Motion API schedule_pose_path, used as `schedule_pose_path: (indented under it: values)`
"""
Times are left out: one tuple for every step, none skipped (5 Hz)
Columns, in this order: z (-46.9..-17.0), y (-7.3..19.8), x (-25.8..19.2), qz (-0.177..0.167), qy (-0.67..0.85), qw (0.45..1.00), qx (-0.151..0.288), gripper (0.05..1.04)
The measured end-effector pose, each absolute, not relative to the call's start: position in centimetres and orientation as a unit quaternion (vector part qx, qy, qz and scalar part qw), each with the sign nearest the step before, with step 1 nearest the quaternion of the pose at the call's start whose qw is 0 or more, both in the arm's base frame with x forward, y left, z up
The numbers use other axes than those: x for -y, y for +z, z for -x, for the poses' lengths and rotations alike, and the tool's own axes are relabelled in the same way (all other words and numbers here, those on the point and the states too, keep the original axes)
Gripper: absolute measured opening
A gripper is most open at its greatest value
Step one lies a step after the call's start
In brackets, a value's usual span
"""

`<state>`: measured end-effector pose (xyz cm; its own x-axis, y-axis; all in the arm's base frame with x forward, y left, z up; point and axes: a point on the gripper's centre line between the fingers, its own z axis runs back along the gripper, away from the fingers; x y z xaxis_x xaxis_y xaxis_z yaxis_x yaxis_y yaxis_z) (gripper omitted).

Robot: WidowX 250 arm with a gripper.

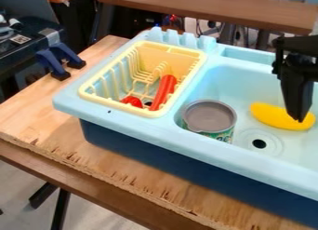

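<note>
The black gripper (300, 113) hangs over the right part of the light blue sink (186, 140), its lower end overlapping the right half of a yellow, banana-like toy (271, 115). Whether it touches the toy I cannot tell. The toy lies in the basin, above and to the right of the drain. A can (210, 116) with a grey top and green label stands upright at the basin's left wall. Left of it, a pale yellow dish rack (158, 113) holds a long red-orange item (164, 90) and a smaller red one (131, 101).
The sink sits on a wooden table (37, 113) with a rough front edge. Two dark blue clamps (55, 61) grip the table's back left edge. The raised basin walls and the rack's rim stand around the objects. A brown table (217, 8) is behind.
</note>
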<state>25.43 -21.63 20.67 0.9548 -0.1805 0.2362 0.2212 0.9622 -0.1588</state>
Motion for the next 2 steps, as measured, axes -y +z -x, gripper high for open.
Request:
schedule_pose_path:
  values:
    - [-25.4, 19.5, 21.6, 0.082, -0.102, 0.987, 0.095, 1.001]
    - [-26.7, 18.4, 19.6, 0.078, -0.066, 0.990, 0.098, 1.001]
